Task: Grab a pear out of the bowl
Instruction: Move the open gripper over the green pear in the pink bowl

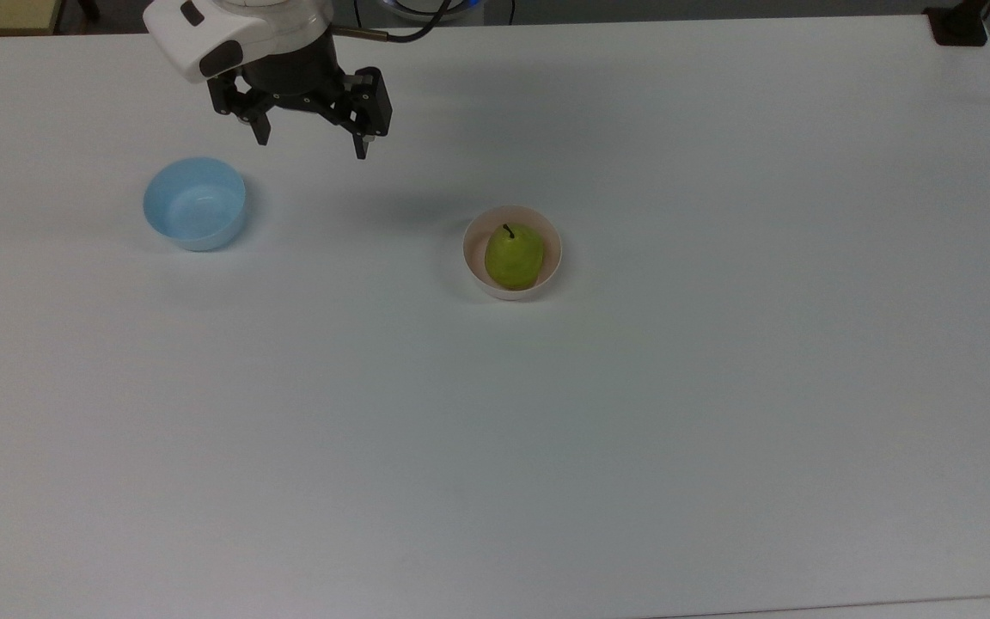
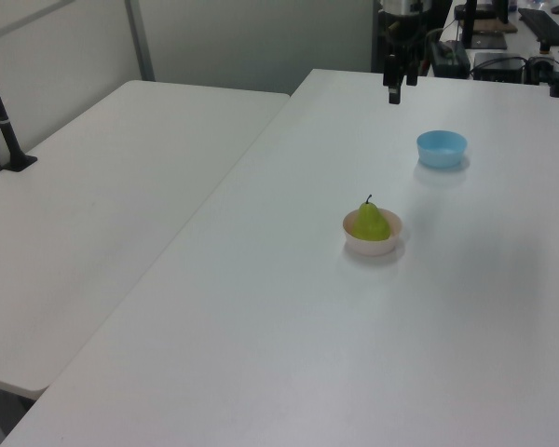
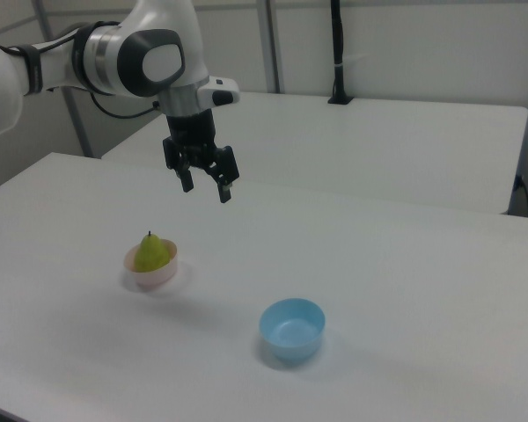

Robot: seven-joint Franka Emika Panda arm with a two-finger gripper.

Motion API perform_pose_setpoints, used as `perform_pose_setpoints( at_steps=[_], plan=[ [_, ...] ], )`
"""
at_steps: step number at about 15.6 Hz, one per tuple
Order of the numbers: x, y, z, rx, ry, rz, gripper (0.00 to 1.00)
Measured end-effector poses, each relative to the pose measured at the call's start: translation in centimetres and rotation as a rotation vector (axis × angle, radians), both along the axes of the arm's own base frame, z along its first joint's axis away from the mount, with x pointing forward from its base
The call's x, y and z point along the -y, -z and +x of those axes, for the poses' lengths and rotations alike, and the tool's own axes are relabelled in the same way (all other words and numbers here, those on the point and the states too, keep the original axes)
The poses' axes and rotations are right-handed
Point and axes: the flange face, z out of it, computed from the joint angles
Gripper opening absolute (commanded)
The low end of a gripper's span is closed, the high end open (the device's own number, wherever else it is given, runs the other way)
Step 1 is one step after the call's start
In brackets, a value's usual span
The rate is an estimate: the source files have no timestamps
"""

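Observation:
A yellow-green pear (image 1: 513, 256) (image 2: 372, 222) (image 3: 153, 252) with a short dark stem sits upright in the small pale pink bowl (image 1: 553, 249) (image 2: 374, 248) (image 3: 153, 275) near the table's middle. My gripper (image 1: 312, 148) (image 2: 397, 91) (image 3: 206, 188) hangs open and empty high above the table, well up and to the left of the pear in the top view, and above and to its right in the right view. Nothing is between its fingers.
An empty light blue bowl (image 1: 195, 204) (image 2: 442, 148) (image 3: 291, 329) stands at the top view's left, just below the gripper. The white table (image 1: 632, 430) is broad and bare around both bowls. A second table (image 2: 93, 205) adjoins it on the left view's left.

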Motion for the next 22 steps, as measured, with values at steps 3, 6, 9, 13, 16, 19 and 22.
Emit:
perform_pose_setpoints(
  at_steps=[3,6,9,13,16,19,22],
  plan=[
    [0.1,0.0,0.0,0.000,0.002,-0.001,1.00],
    [0.2,-0.1,0.0,0.002,0.003,-0.001,1.00],
    [0.3,-0.4,0.0,0.008,0.004,-0.002,1.00],
    [0.4,-0.5,0.0,0.009,0.007,-0.002,1.00],
    [0.4,-0.5,0.0,0.009,0.006,-0.002,1.00],
    [-0.4,-0.5,0.1,0.010,-0.007,-0.002,1.00],
    [-3.5,-0.5,0.3,0.010,-0.055,-0.003,1.00]
  ],
)
